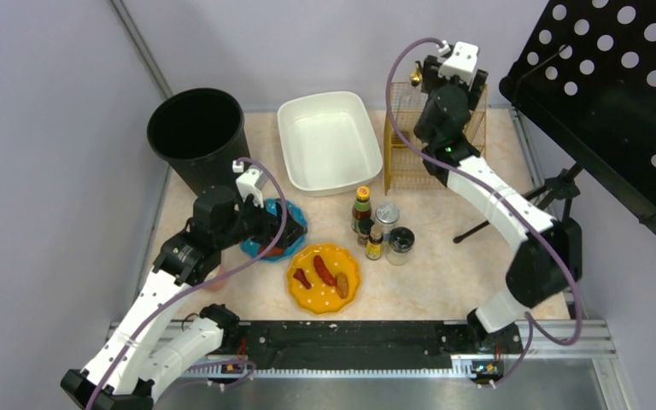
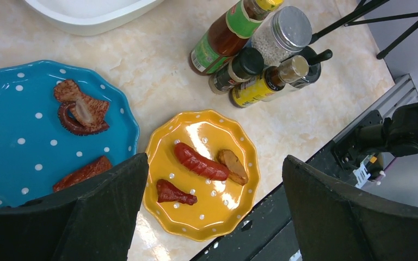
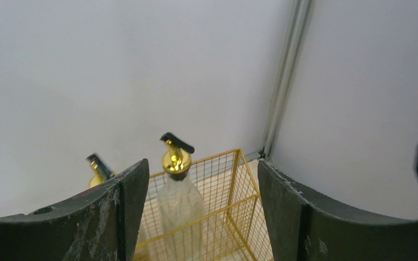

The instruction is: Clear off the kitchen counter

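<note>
Left claw (image 2: pixel 215 163), jaws apart, hangs just left of the yellow plate (image 1: pixel 320 301). Right claw (image 3: pixel 201 166), likewise apart, well behind that plate.

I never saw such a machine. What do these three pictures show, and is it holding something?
Two robot arms are bolted at the near edge of a counter. One picture looks down from above; the others come from cameras on each wrist, so the dark shapes are fingers. On the counter: a bin, a basin, a wire basket with pump bottles, condiments, and a blue plate and a yellow plate with food. The left gripper is open above the plates, the right gripper open above the basket. Neither holds anything.
</note>
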`<state>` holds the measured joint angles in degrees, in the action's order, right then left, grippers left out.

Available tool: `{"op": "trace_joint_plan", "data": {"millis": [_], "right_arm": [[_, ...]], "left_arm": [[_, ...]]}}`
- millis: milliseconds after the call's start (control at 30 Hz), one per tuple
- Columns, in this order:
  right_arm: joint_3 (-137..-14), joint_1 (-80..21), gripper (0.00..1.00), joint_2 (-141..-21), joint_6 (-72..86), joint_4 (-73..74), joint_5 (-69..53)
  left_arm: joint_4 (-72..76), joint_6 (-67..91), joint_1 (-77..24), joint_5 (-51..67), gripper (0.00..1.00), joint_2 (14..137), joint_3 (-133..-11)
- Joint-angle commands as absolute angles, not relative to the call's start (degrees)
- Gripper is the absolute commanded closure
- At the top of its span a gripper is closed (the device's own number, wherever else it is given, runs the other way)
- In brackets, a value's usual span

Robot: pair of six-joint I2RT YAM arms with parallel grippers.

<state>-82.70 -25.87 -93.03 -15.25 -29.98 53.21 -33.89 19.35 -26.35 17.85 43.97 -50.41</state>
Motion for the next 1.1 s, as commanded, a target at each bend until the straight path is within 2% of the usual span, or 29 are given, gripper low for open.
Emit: {"op": "trace_joint_plan", "data": {"millis": [0,200,433,800,1067], "right_arm": [[-76.87,-28.86,0.28,-82.35,-12.03,-20.96,47.51],[-68.27,-29.51,0.28,-69.61,2.65,-6.59,31.89],[-62.89,-29.87,0.25,-63.49,6.74,4.39,14.55],[-58.64,-32.33,0.2,-68.04,8.64,4.95,-4.53],[-61.0,-37.27,0.18,-75.29,8.86,3.99,-6.68]], "left_arm": [[-32.26,18.39,-26.41,16.23,0.03,42.85,-50.11],[-32.6,18.28,-26.45,15.22,0.03,43.45,-50.26],[-32.61,18.3,-26.45,14.83,0.04,43.15,-50.19],[-32.63,18.39,-26.45,15.06,0.04,43.72,-50.1],[-32.63,18.33,-26.44,14.87,0.04,43.5,-50.14]]}}
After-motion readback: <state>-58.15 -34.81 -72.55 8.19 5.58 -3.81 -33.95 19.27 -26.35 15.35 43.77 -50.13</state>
